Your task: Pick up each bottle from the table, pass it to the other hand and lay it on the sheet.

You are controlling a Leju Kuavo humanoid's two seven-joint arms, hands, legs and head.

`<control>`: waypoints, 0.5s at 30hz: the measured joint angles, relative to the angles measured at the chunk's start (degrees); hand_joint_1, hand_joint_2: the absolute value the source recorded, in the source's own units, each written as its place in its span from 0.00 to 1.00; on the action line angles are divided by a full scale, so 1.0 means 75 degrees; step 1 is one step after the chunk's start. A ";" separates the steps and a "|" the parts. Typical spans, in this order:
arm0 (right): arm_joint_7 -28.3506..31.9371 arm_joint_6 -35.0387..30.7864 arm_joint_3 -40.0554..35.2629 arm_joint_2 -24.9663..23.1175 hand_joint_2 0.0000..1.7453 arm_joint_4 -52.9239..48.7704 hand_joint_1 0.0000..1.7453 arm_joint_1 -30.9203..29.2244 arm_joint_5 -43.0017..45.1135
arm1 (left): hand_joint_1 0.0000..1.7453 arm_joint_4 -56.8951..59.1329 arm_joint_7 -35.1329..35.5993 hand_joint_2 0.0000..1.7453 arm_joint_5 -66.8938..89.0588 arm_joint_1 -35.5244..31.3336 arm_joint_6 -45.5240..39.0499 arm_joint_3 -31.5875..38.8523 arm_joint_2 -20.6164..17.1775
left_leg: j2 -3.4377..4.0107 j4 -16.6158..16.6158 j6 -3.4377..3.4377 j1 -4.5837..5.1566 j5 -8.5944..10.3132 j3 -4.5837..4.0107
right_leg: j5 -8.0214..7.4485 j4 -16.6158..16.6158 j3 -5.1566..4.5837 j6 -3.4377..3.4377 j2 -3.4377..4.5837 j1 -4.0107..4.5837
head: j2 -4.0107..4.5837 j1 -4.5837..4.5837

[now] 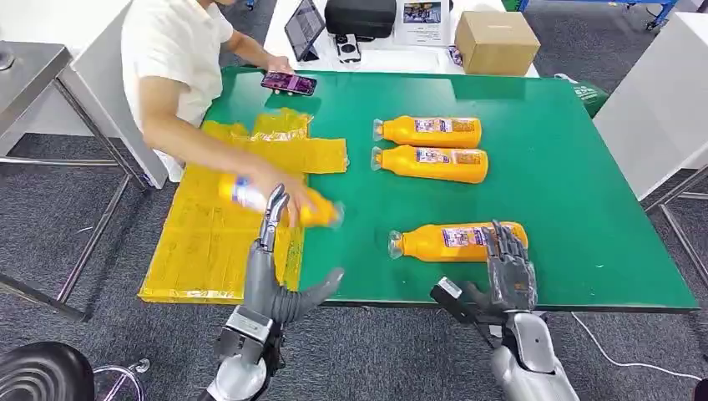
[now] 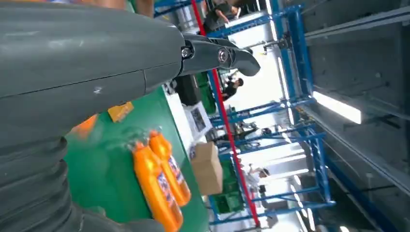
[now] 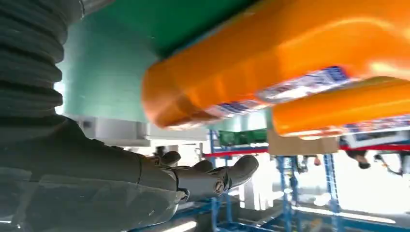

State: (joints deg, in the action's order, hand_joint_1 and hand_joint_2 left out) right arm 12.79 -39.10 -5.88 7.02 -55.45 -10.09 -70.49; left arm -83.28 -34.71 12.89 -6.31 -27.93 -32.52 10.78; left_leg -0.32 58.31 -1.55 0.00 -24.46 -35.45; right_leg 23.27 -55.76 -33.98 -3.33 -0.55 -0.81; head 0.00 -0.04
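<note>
In the head view you are seeing the right hand (image 1: 509, 269), fingers apart and holding nothing, hovering at the base of the nearest bottle (image 1: 457, 241), which is lying crosswise on the table (image 1: 576, 209), while the left hand (image 1: 275, 251), equally empty, is reaching toward the sheet (image 1: 209, 242), where a person's hand (image 1: 280, 188) is handling another bottle (image 1: 280, 200); in the right wrist view that nearest bottle (image 3: 270, 63) is lying just beyond the parted fingers (image 3: 212, 176).

Bottle labels (image 1: 462, 237) — no legible text
</note>
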 measured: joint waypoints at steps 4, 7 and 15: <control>0.0189 -0.0052 -0.0099 -0.0049 1.00 0.0555 0.00 -0.0431 0.0160 | 0.00 -0.0003 -0.0049 1.00 -0.0194 -0.0026 0.0076 -0.0116 0.0020 | 0.0002 0.0000 0.0000 0.0000 0.0000 0.0000 | -0.0001 0.0000 0.0000 -0.0001 0.0001 0.0000 | 0.0000 -0.0003; 0.0198 -0.0052 -0.0140 -0.0090 1.00 0.1090 0.00 -0.0739 0.0207 | 0.00 -0.0003 -0.0070 1.00 -0.0370 -0.0052 0.0146 -0.0221 0.0026 | -0.0002 0.0001 0.0000 0.0000 0.0000 -0.0001 | 0.0000 -0.0001 0.0000 -0.0001 -0.0001 0.0000 | 0.0000 0.0000; -0.0292 0.0015 -0.0256 -0.0082 1.00 0.2365 0.00 -0.1403 -0.0084 | 0.00 0.0003 -0.0070 1.00 -0.0577 -0.0118 0.0154 -0.0335 0.0023 | 0.0003 0.0001 0.0001 0.0000 -0.0001 0.0012 | 0.0001 0.0002 0.0004 0.0000 0.0002 0.0001 | 0.0000 -0.0003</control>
State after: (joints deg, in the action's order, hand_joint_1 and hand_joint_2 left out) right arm 10.60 -38.99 -7.80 6.40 -37.71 -20.61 -71.12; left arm -83.25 -35.23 8.57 -7.19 -26.77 -35.04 10.95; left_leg -0.30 58.31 -1.54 0.00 -24.47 -35.37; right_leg 23.27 -55.75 -33.95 -3.33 -0.54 -0.81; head 0.00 -0.07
